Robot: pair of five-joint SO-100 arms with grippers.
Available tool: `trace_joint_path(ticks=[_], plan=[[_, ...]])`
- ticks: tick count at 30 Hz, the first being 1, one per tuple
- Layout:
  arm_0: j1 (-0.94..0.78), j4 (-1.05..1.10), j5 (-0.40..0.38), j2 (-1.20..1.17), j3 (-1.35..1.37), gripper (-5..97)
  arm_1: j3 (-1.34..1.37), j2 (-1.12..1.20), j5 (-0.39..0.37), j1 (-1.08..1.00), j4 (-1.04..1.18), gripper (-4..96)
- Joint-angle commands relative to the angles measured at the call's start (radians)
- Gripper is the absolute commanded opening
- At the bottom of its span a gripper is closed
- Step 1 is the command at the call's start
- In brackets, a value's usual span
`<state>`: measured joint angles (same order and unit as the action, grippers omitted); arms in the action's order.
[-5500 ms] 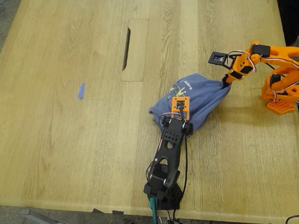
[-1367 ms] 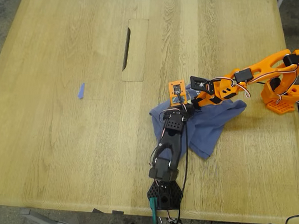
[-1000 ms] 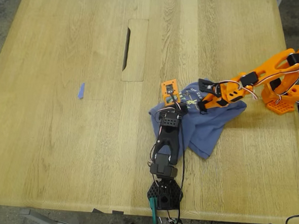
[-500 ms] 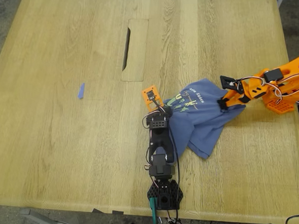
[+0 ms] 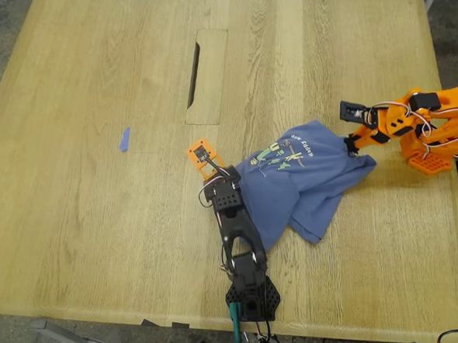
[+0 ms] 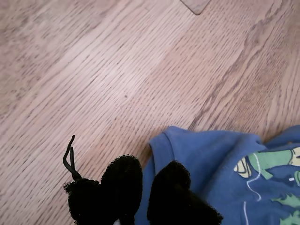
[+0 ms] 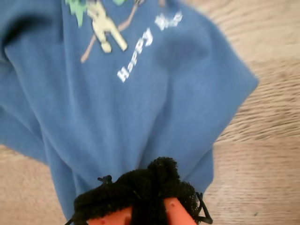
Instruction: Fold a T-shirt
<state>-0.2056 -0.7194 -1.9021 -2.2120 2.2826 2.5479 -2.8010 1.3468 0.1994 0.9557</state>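
The slate-blue T-shirt (image 5: 304, 184) lies crumpled and partly stretched on the wooden table, its green-yellow print with white text (image 5: 284, 152) facing up. My first gripper (image 5: 236, 186), on the black arm, is shut on the shirt's edge toward the exterior view's left; in the first wrist view (image 6: 145, 190) a blue fold (image 6: 187, 150) sits between its black padded fingers (image 6: 123, 180). My second gripper (image 5: 357, 142), on the orange arm, is shut on the shirt's edge toward the exterior view's right; in the second wrist view (image 7: 150, 190) the cloth (image 7: 140, 108) spreads away from it.
A small blue scrap (image 5: 123, 139) lies on the table (image 5: 100, 226) toward the exterior view's left. A rectangular inset panel with a dark slot (image 5: 206, 76) is farther back. The black arm's base (image 5: 251, 298) stands at the near edge, the orange arm's base (image 5: 430, 155) at the right edge.
My first gripper has pulled its shirt edge to the exterior view's left and my second gripper has drawn back to the right. The shirt has spread out between them, print showing.
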Motion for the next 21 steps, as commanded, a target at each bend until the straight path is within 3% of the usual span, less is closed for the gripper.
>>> trace_joint_path(ticks=[1, 11, 21], plan=[[0.077, -0.052, 0.0, -0.133, -0.089, 10, -0.14, 0.078, 0.017, -0.02, -0.032, 0.1], [0.443, -0.067, 0.002, -0.055, -0.152, 10, -0.37, 0.558, 0.074, -0.04, -0.411, 0.1], [0.577, 0.087, -0.003, 0.109, -0.11, 10, -0.495, 0.951, 0.097, -0.015, -0.64, 0.1]])
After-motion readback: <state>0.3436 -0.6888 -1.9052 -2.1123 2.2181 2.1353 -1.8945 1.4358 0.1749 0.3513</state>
